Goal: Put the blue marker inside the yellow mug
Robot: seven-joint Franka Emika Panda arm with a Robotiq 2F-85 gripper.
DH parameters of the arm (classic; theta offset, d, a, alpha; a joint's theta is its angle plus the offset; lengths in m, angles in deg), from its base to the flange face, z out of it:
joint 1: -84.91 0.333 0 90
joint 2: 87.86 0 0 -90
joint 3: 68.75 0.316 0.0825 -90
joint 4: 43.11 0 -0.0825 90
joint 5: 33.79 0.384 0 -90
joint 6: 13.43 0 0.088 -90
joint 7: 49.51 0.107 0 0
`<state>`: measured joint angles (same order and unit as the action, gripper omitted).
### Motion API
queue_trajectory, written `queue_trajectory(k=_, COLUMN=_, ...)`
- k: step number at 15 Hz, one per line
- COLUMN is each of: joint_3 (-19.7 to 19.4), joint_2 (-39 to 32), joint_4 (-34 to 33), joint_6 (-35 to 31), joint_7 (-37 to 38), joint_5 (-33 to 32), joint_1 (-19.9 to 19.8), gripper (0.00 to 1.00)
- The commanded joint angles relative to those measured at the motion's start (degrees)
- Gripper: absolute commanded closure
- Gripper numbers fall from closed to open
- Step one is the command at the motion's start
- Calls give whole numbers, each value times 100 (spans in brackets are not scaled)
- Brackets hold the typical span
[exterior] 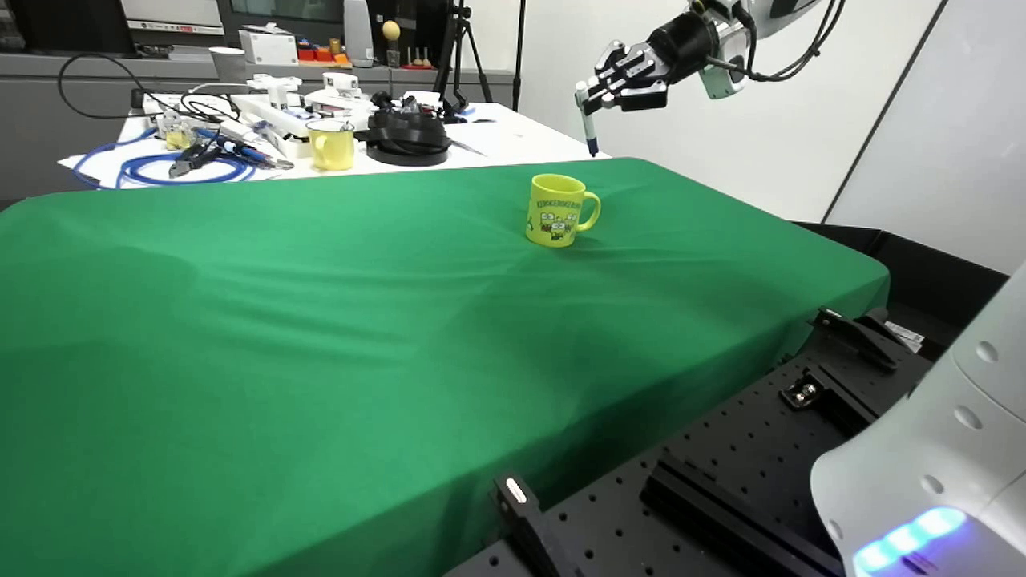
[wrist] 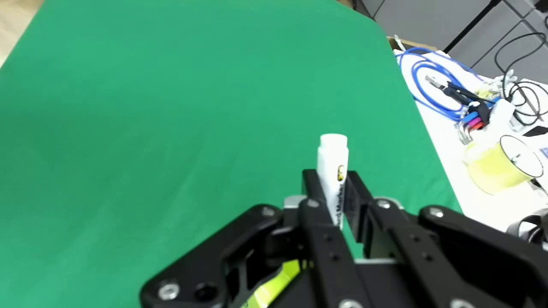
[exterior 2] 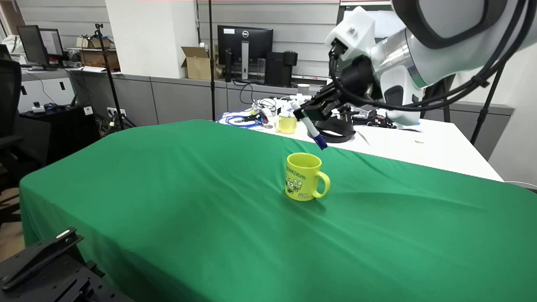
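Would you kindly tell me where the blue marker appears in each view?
In an exterior view: blue marker, right of centre, upper third.
In an exterior view: blue marker, right of centre, above mid-height.
Wrist view: blue marker, right of centre, in the claw.
Shared landmark: pale yellow cup, on the white table.

In both exterior views a mug (exterior 2: pixel 296 179) stands upright on the cloth-covered table (exterior 2: pixel 188 188), with a marker (exterior 2: pixel 311 127) tilted in the gripper (wrist: pixel 331 184) higher up and apart from it, while on another table (exterior 2: pixel 411 144) behind, a second mug (exterior: pixel 335 152) sits right of a coiled cable (exterior: pixel 184 182).
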<state>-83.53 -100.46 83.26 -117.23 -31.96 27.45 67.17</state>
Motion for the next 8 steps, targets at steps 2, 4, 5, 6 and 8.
queue_trajectory(k=2, joint_3=-119, joint_2=-581, joint_4=-216, joint_6=468, joint_7=-221, joint_5=806, joint_1=-181, gripper=96)
queue_trajectory(k=4, joint_3=-127, joint_2=-833, joint_4=-311, joint_6=686, joint_7=-365, joint_5=1111, joint_1=-267, gripper=96)
queue_trajectory(k=5, joint_3=-112, joint_2=-942, joint_4=-339, joint_6=766, joint_7=-426, joint_5=1249, joint_1=-274, gripper=96)
queue_trajectory(k=6, joint_3=-98, joint_2=-1028, joint_4=-363, joint_6=816, joint_7=-510, joint_5=1362, joint_1=-264, gripper=96)
queue_trajectory(k=8, joint_3=-92, joint_2=-1168, joint_4=-429, joint_6=895, joint_7=-606, joint_5=1501, joint_1=-241, gripper=96)
